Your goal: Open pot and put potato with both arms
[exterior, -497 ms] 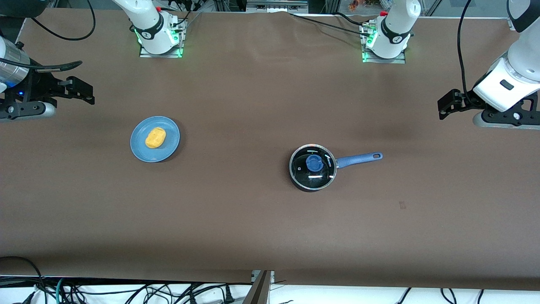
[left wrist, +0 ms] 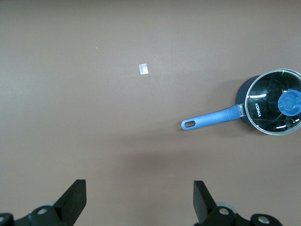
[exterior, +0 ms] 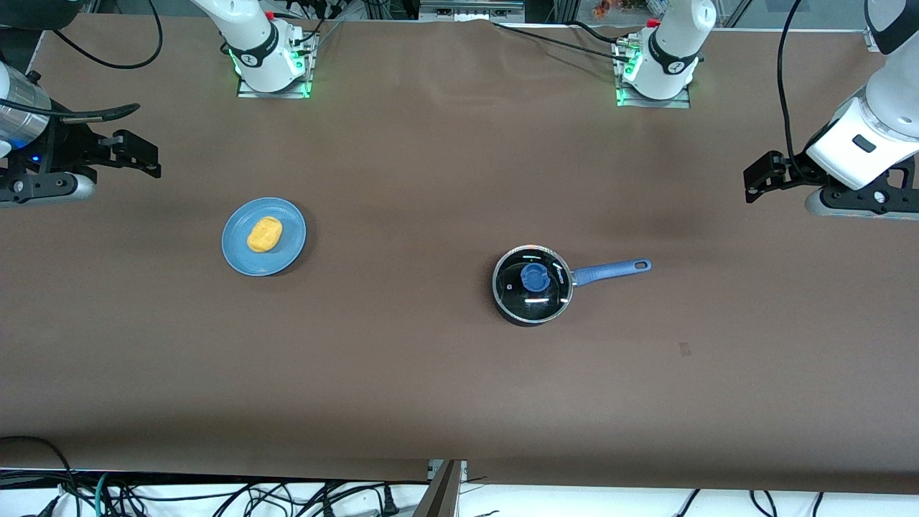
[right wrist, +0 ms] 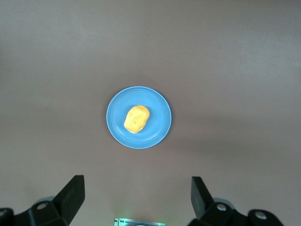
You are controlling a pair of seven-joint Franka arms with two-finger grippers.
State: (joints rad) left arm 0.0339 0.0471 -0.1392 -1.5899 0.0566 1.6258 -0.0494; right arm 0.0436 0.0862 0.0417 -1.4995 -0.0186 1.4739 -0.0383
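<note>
The black pot stands mid-table toward the left arm's end, with its glass lid with a blue knob on it and its blue handle pointing to that end. The potato lies on a light-blue plate toward the right arm's end. My left gripper hangs open and empty over the table's left-arm end; its wrist view shows the pot far off from the open gripper. My right gripper hangs open and empty over the right-arm end; its wrist view shows the potato away from the open gripper.
The brown table carries the two arm bases along its edge farthest from the front camera. A small pale mark lies on the table nearer the front camera than the pot's handle. Cables hang below the table's front edge.
My left gripper has not moved. Pot, potato, plate and right gripper have not moved.
</note>
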